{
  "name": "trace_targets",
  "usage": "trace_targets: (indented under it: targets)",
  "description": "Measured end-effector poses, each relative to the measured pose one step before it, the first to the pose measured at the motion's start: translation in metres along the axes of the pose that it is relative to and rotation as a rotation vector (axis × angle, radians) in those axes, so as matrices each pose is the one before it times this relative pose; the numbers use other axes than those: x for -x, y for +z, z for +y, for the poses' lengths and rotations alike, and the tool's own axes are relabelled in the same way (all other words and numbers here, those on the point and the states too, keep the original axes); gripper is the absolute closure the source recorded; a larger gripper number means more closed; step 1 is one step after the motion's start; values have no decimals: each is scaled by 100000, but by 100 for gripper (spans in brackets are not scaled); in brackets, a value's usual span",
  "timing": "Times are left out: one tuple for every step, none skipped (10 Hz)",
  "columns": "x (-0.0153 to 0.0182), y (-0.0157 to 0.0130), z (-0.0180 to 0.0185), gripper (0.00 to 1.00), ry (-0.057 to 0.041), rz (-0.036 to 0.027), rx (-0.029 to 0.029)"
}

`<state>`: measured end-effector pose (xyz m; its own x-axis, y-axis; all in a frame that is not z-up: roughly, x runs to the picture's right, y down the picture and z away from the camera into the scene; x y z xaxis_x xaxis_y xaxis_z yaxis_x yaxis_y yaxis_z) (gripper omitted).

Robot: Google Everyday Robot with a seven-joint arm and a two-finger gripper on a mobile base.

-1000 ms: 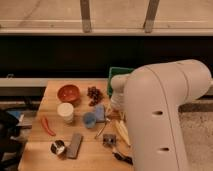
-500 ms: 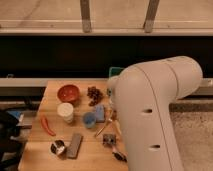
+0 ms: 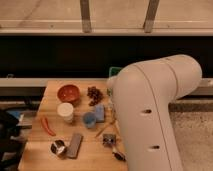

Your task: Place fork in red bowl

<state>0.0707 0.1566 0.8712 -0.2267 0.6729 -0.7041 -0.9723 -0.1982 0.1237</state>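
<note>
The red bowl (image 3: pixel 68 93) stands at the back left of the wooden table (image 3: pixel 37 150), with nothing visible in it. A thin straight utensil that looks like the fork (image 3: pixel 103 130) lies diagonally near the table's middle, and its upper end runs under my arm. My arm's big white body (image 3: pixel 150 115) covers the table's right side. The gripper is hidden behind it, somewhere by the arm's left edge next to the fork's upper end. Whether it touches or holds anything does not show.
A white cup (image 3: pixel 65 111) stands in front of the red bowl, with a dark grape-like cluster (image 3: pixel 94 95) to the bowl's right. A blue cup (image 3: pixel 90 119), a blue packet (image 3: pixel 99 112), a red chili (image 3: pixel 47 126), a metal tin (image 3: pixel 59 147), a grey bar (image 3: pixel 76 144) and a black-handled utensil (image 3: pixel 117 154) fill the front.
My arm's body has shifted left over the table's right side, covering the yellowish thing that showed there a second ago. The things on the table's left have not moved.
</note>
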Motion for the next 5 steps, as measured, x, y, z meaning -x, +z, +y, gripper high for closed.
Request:
trace_targets:
  targets:
    - [102, -299, -2, 100, 82, -917, -195]
    - [122, -332, 127, 100, 15, -919, 225]
    - [62, -376, -40, 100, 160, -629, 278]
    - [149, -709, -65, 100, 290, -1535, 720]
    - [176, -1012, -16, 100, 172, -1896, 780]
